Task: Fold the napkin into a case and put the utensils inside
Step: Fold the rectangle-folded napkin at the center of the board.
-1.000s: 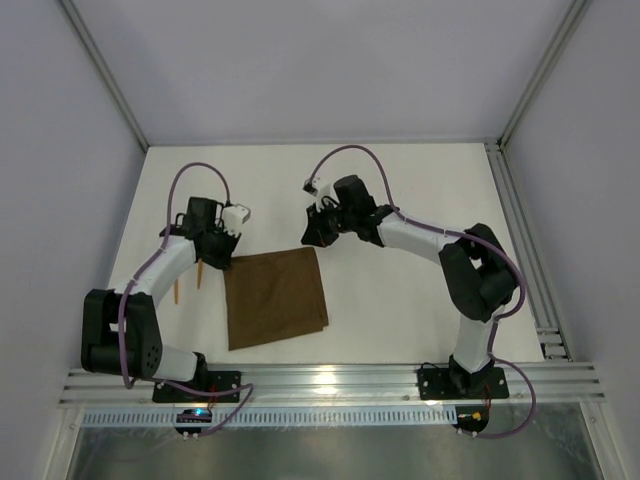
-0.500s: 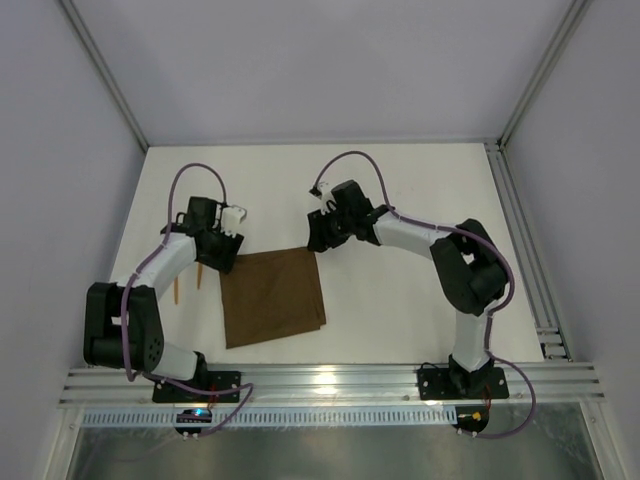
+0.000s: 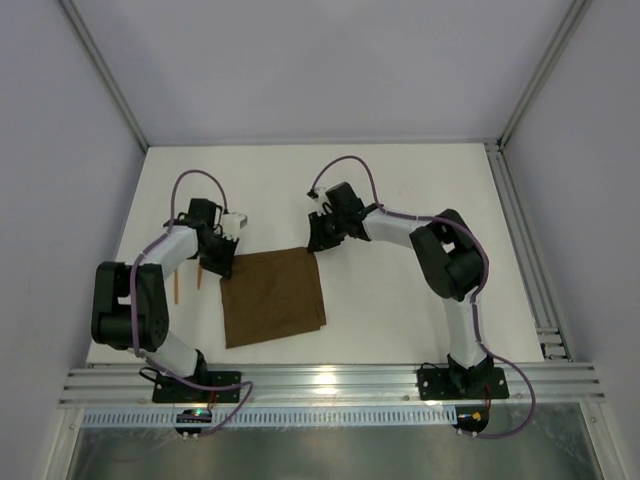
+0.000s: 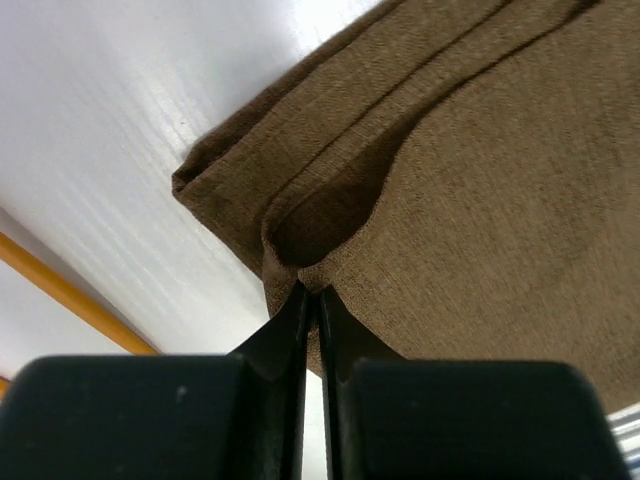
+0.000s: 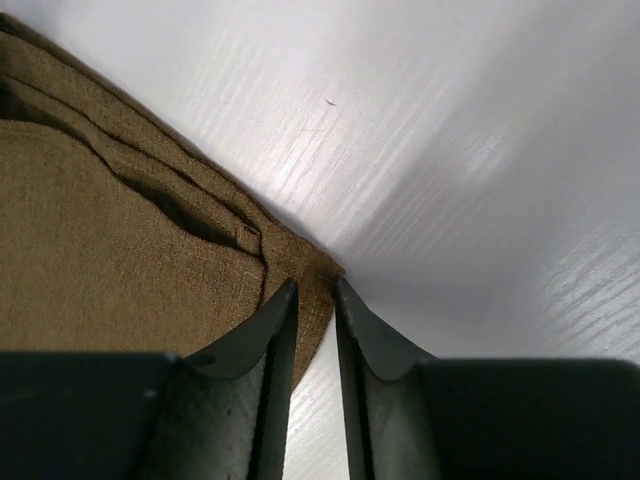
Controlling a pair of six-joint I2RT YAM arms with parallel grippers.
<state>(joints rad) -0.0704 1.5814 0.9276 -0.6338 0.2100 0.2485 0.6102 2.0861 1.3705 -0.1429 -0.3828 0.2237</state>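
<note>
A white desk (image 3: 400, 300) sits between pale grey walls, with the napkin (image 3: 272, 297) lying flat toward its 7 o'clock side. The left end effector (image 3: 221, 268) pinches a puckered fold at the napkin's 10 o'clock corner, while the right end effector (image 3: 314, 245) straddles the 1 o'clock corner with its fingers a slit apart, and I cannot tell whether it grips. The overhead view shows both utensils (image 3: 177, 290), at the napkin's 9 o'clock.

Bright overhead light streaks glare on the table (image 5: 450, 150) beyond the right gripper (image 5: 315, 288). Its fingers (image 5: 240, 400) blur dark; napkin (image 4: 480, 200) folds ahead of the left gripper (image 4: 311, 293) hold soft shadows.
</note>
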